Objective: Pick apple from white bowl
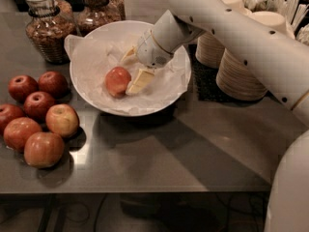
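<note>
The light orange-red apple point(117, 80) lies on the crumpled paper liner inside the wide white bowl point(87, 88), left of centre. My gripper point(134, 69) reaches down into the bowl from the upper right and is open. One pale finger point(140, 81) lies right against the apple's right side. The other finger point(128, 56) is above and behind the apple. The apple rests on the liner and is not clasped.
Several darker red apples point(38, 104) and a yellow-sided one point(62, 120) lie on the dark table point(183, 149) at the left. Two glass jars point(47, 28) stand behind the bowl. Stacked beige disposable bowls point(251, 66) stand to its right, with my white arm point(241, 28) crossing in front of them.
</note>
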Tool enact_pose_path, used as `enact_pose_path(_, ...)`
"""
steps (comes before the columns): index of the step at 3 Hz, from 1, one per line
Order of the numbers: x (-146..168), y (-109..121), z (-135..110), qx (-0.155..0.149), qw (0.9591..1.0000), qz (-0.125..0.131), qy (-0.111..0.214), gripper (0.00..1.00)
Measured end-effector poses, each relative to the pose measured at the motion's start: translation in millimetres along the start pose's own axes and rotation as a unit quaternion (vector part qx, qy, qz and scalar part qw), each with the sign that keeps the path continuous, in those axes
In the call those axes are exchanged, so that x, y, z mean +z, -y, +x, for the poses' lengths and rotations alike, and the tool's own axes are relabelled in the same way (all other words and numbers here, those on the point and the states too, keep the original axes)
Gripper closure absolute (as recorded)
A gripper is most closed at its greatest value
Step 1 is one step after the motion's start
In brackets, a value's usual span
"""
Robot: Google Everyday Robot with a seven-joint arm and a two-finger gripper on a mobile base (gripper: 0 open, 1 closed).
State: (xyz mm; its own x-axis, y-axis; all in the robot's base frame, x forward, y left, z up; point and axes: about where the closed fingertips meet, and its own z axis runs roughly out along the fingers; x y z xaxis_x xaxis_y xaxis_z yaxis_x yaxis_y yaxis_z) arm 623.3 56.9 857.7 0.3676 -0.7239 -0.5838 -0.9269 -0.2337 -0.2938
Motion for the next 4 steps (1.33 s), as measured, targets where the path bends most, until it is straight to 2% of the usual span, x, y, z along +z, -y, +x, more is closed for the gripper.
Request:
enact_pose_path(2,-2.2,3.4,3.9,0.010,0.9999,0.002,0.009,0.90)
enact_pose_path(3,-2.2,3.4,3.9,0.010,0.9999,0.002,0.009,0.91)
enact_pose_path(4,-2.2,3.4,3.6,0.010,0.9999,0.002,0.009,0.82)
